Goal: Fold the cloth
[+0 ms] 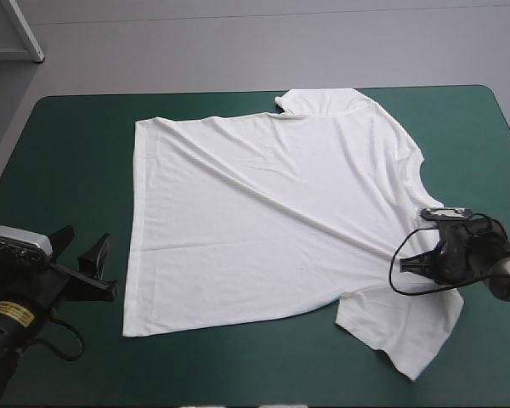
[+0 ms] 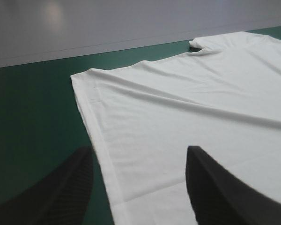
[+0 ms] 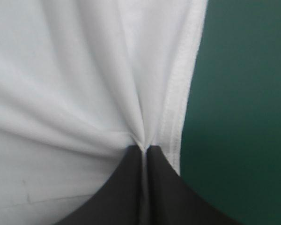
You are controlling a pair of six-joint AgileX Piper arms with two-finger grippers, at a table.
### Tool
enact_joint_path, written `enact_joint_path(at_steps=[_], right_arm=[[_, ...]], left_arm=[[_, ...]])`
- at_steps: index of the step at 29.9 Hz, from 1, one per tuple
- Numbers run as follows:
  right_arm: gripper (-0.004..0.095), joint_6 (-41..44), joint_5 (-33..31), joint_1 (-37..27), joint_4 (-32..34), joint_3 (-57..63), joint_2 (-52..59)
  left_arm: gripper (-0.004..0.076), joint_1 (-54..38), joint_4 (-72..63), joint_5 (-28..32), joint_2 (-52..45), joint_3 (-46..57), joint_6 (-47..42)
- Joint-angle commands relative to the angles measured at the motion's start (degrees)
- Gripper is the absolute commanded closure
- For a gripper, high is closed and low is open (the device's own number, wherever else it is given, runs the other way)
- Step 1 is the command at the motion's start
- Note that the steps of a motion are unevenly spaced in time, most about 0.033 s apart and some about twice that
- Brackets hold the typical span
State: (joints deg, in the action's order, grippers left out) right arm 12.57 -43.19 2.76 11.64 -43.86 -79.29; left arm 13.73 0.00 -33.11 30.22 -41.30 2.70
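High view shows the T-shirt (image 1: 272, 221) spread almost flat across the middle of the teal-green table (image 1: 68, 144), with its hem toward the table's left edge and its neck and sleeves toward the right. Far sleeve (image 1: 323, 100) bunched at the far edge, near sleeve (image 1: 408, 331) splayed toward the near right corner.

Judged to be a one-handed grasp to drag the T-shirt to the right across the table.

Right jaws pinched tight on the T-shirt, black fingers (image 3: 126, 187) met in a point with a tuck of white cloth drawn up between them, just beside a stitched edge (image 3: 178, 108). Seen from above, sits low on the cloth near the near shoulder, arm reaching in from the table's right edge. Long crease (image 1: 272, 200) running from that pinch toward the far left corner, probably from a slight pull.

Left jaws wide and holding nothing, fingers (image 2: 215, 187) well apart, with the hem edge (image 2: 91, 136) running between them and ahead. Arm set at the near left corner, angled inward toward the cloth, seemingly clear of it.

Next, probably: pull the T-shirt toward the table's right edge with the right jaws, the left staying open and off the cloth. Then open the right jaws to let go of the cloth. Risk of dragging the hem askew.
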Motion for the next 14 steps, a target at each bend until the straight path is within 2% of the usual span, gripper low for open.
enact_joint_path(at_steps=[1,7,14], right_arm=[[0.0923,-1.57,-2.22,-6.47,1.61,-2.69,2.07],[0.0923,-3.34,-2.02,-13.77,2.85,-9.30,1.36],[0.0923,-3.85,-7.05,-22.31,4.65,-24.02,-6.61]], left_arm=[[0.0300,-0.01,0.00,3.42,1.45,-1.95,0.96],[0.0300,-0.01,-0.32,1.07,3.38,-1.95,2.05],[0.0300,-0.01,-0.75,-0.14,5.39,-1.95,3.39]])
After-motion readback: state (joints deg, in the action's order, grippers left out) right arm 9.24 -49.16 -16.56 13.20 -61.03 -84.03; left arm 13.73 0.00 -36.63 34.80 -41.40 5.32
